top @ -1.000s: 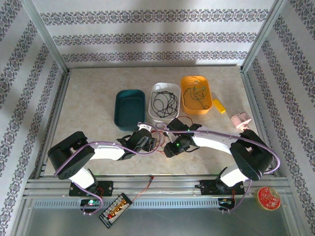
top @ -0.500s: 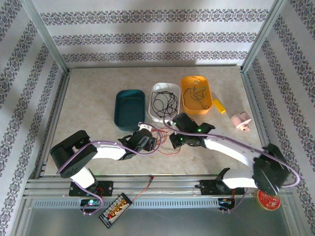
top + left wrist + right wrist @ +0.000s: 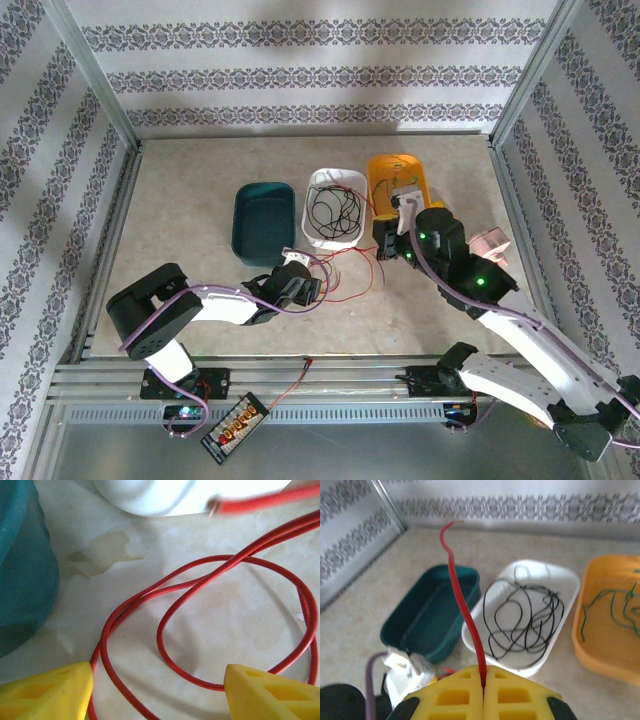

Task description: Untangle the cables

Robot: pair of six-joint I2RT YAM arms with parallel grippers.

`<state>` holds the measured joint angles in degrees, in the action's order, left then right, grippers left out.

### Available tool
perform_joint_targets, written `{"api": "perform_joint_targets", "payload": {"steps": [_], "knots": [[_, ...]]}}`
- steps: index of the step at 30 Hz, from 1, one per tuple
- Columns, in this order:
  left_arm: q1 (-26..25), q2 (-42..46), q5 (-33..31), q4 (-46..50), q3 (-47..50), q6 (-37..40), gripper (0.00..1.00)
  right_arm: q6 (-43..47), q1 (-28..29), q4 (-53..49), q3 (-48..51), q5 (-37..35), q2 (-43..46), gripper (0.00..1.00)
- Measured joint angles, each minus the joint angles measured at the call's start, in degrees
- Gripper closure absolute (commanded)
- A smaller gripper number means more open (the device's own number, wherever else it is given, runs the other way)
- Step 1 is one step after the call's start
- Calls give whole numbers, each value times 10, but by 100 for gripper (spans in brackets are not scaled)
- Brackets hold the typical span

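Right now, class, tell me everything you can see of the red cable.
The red cable is a thin, glossy wire that looks plastic-coated. It lies in loose loops that cross over one another on the beige table, between the open yellow fingers of the left gripper, which are not pinching it. One stretch is clamped in the shut right gripper. From there its free end stands upward and hooks over at the tip.
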<state>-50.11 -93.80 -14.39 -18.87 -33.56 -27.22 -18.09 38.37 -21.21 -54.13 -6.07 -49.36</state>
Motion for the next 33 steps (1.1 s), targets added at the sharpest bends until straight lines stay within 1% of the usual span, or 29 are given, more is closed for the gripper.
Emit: {"api": "perform_joint_targets", "payload": {"steps": [11,15,19,26,29,33], "knots": [[0,-4,-5,-3,-1,0,30,-2,-5,59,-23,-106,78,100],[0,-7,-5,-7,-2,0,30,-2,-16,72,-23,-127,99,99],[0,-7,-5,-10,-2,0,30,-2,-23,86,-27,-108,108,99],[0,-7,-4,-11,-2,0,30,-11,-33,135,-51,-20,94,99],[0,-7,-4,-13,-1,0,30,-10,-38,163,-73,-2,83,99],[0,-7,-4,-17,2,0,30,3,-42,194,-98,4,76,99]]}}
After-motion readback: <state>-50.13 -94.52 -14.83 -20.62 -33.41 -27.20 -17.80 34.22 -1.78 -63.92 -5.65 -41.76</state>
